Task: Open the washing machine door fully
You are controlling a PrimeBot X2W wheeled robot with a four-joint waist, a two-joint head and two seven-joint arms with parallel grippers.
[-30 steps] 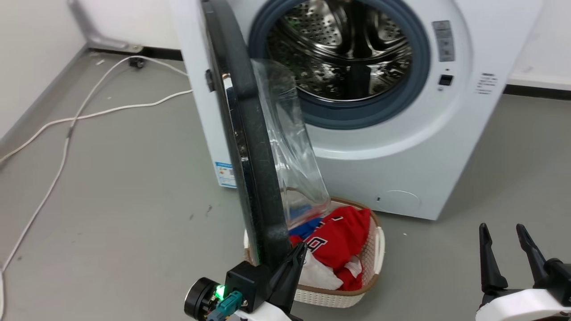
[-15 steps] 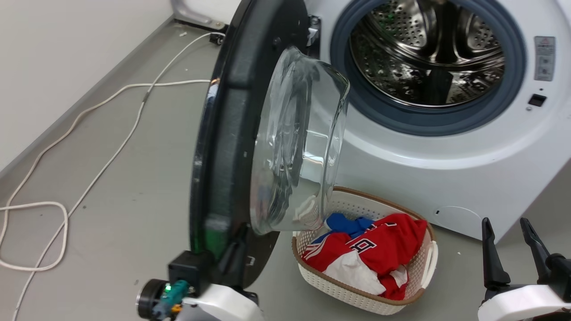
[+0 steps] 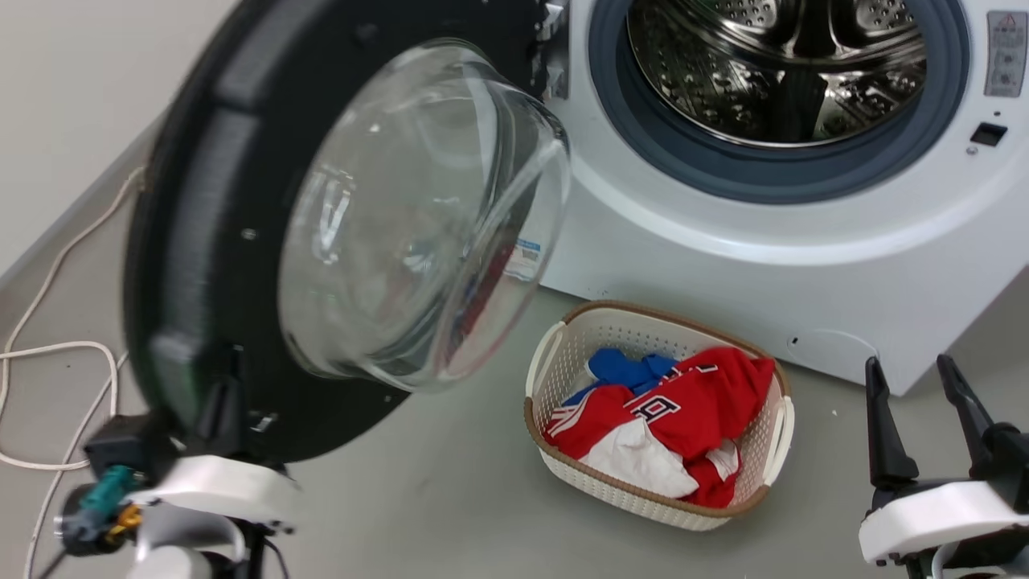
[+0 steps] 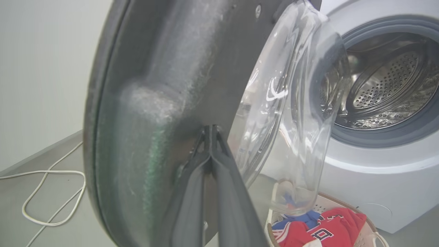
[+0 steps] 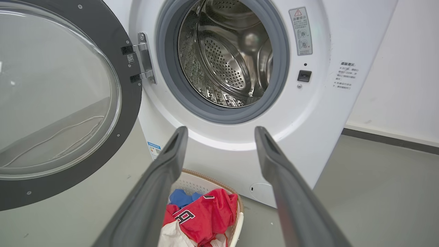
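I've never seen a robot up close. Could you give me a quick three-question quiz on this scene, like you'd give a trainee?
1. True or false: the right claw is gripping the big round glossy black door with its clear glass bowl.
2. What lies in the white woven-look plastic basket? A) red, blue and white clothes B) green towels C) nothing
3. Which claw touches the door?
Key: 1 false, it hangs open, apart from the door. 2 A. 3 the left claw, fingers shut against the door's inner face.
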